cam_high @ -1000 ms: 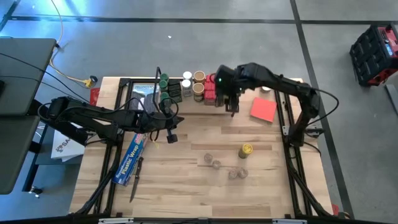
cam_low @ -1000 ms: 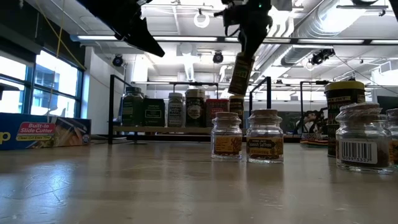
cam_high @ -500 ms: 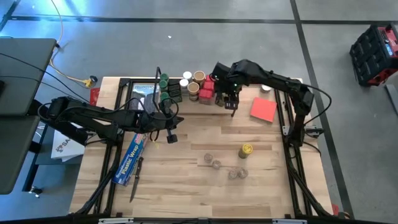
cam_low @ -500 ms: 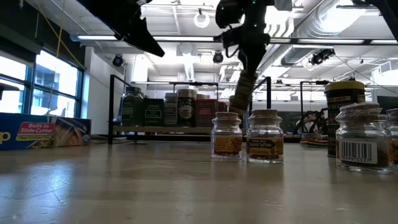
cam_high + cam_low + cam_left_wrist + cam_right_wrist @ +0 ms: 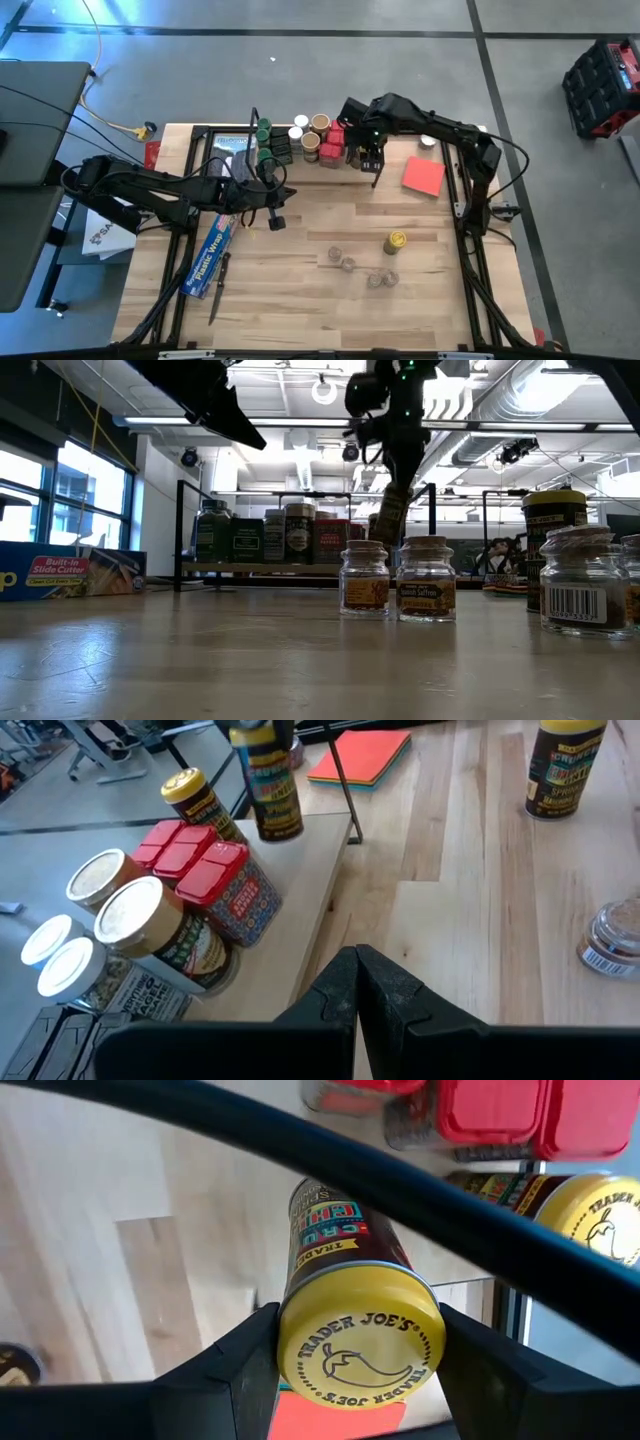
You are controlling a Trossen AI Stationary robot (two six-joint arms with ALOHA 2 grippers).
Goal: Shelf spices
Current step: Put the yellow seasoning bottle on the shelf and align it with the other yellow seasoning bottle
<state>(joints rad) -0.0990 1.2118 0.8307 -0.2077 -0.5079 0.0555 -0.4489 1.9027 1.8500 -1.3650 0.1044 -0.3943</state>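
In the high view the right gripper point(image 5: 371, 158) covers the yellow-lidded jar point(image 5: 355, 1315) it clamps — the jar's foot is hidden in the right wrist view too, so contact with the shelf point(image 5: 352, 167) cannot be told. The low view cuts the rightmost clear jar point(image 5: 590, 582) at its edge — labels on the shelved spices point(image 5: 285, 532) are too small to read.

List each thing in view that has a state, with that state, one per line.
right gripper: shut on the yellow-lidded jar, at the shelf's right end
yellow-lidded jar: held, tilted above the shelf board
left gripper: shut, empty, waiting near the shelf
shelf: partly filled
red square tins: upright on the shelf
small clear jars: upright on the table, not shelved
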